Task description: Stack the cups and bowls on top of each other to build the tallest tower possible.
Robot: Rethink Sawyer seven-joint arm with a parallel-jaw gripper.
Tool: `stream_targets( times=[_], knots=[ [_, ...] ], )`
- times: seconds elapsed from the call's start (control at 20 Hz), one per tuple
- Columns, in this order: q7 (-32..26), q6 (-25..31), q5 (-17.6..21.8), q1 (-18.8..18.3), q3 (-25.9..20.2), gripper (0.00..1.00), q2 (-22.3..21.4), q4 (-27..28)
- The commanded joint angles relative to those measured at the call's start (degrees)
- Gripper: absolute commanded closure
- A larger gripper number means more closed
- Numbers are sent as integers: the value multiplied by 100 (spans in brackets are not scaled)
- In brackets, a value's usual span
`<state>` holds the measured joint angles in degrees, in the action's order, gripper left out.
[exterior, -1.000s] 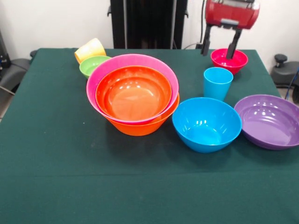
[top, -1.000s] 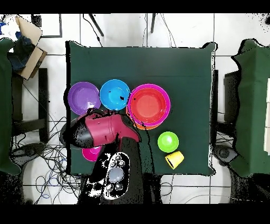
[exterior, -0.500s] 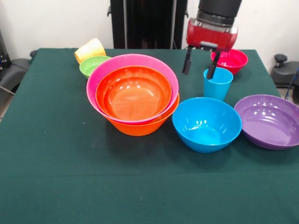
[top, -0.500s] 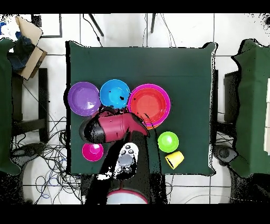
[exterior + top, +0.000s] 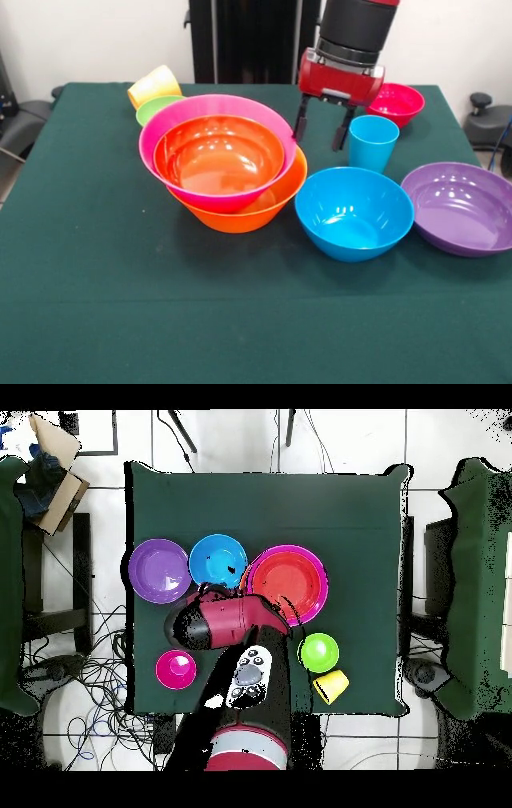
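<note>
My gripper [image 5: 321, 132] is open and empty, low between the tower and the light blue cup [image 5: 373, 142]. Its left finger [image 5: 302, 122] is at the pink bowl's [image 5: 157, 128] right rim. The tower is the large orange bowl [image 5: 240, 214], with the pink bowl and the red-orange bowl [image 5: 216, 156] nested in it and tilted left. The yellow-orange cup [image 5: 154, 84] lies on its side at the back left by the green bowl [image 5: 152, 106]. The blue bowl [image 5: 354, 212], the purple bowl [image 5: 460, 206] and the magenta bowl [image 5: 398, 102] stand apart. No teal bowl shows.
The green table [image 5: 96, 280] holds everything. In the overhead view the arm [image 5: 225, 622] covers the light blue cup; the purple bowl [image 5: 158, 570], blue bowl [image 5: 217, 560], red-orange bowl [image 5: 288, 584], green bowl [image 5: 318, 652], yellow-orange cup [image 5: 331, 685] and magenta bowl [image 5: 175, 669] show.
My gripper has moved from over the magenta bowl, past the light blue cup, down to the pink bowl's rim. The pink and red-orange bowls have shifted and tilted left in the orange bowl.
</note>
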<state>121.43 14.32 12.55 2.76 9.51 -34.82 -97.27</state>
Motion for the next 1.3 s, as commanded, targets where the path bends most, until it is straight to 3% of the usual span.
stream_targets(
  times=[0.05,0.3,0.7,1.3],
  knots=[
    [714,229,-165,271,-110,0,-108,64],
    [1101,452,-643,640,-99,0,-179,-92],
    [1199,331,-1081,1142,203,0,39,-5],
    [971,-421,-1253,1150,336,0,783,220]
  ],
)
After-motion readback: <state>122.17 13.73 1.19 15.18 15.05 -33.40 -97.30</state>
